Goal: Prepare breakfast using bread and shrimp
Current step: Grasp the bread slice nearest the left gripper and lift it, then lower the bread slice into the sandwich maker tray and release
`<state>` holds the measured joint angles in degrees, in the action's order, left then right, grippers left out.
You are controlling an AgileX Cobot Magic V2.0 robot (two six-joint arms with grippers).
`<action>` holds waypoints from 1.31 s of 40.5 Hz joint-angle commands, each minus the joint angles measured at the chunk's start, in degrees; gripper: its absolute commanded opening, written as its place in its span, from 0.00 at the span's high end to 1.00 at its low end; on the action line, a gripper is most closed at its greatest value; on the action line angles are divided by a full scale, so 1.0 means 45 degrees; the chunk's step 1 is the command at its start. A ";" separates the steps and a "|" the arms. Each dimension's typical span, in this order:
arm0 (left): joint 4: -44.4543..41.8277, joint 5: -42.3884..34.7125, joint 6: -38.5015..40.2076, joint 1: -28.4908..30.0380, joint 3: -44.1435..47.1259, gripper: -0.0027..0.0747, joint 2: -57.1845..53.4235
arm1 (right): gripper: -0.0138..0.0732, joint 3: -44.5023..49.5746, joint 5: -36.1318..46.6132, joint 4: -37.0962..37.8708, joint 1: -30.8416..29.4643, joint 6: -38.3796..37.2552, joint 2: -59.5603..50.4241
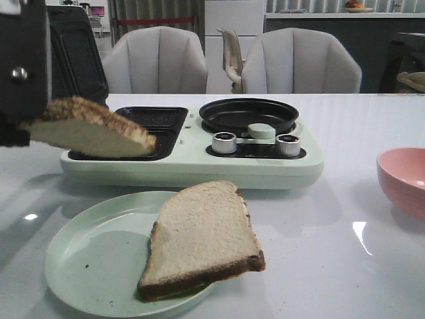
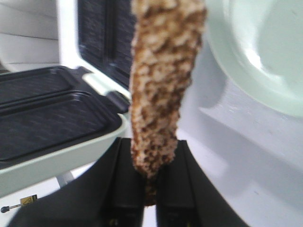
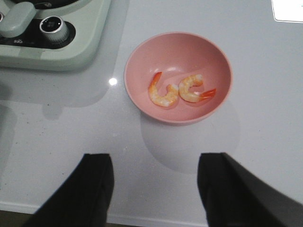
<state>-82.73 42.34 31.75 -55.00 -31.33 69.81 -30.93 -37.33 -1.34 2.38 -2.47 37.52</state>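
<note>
Left end effector point(image 2: 149, 189) pinching a bread slice point(image 1: 93, 129) by its crust; we should level it over the sandwich plate point(image 1: 149, 126) before letting go. Right end effector point(image 3: 155, 189) spread.

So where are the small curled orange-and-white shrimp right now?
The two shrimp lie side by side in the pink bowl on the white table, right of the pale green cooker; the open right gripper hovers above.

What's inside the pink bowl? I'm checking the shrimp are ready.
Two curled shrimp lie side by side in the pink bowl. The front view shows only its rim, hiding the inside.
</note>
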 commanded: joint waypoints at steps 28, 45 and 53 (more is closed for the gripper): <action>-0.2070 0.0570 -0.0466 0.3166 -0.8654 0.84 0.5641 | 0.26 -0.0455 0.0860 0.0027 -0.0063 0.0088 0.0099; -0.2164 -0.1346 -0.0495 0.5003 -1.1202 0.84 0.8432 | 0.26 -0.0455 0.0860 0.0027 -0.0063 0.0088 0.0099; -0.2164 -0.1309 -0.0495 0.5383 -1.1807 0.84 0.9389 | 0.26 -0.0455 0.0860 0.0027 -0.0063 0.0088 0.0099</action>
<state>-90.01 34.76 29.17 -31.35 -81.72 113.83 -30.93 -37.33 -1.34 2.38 -2.47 37.52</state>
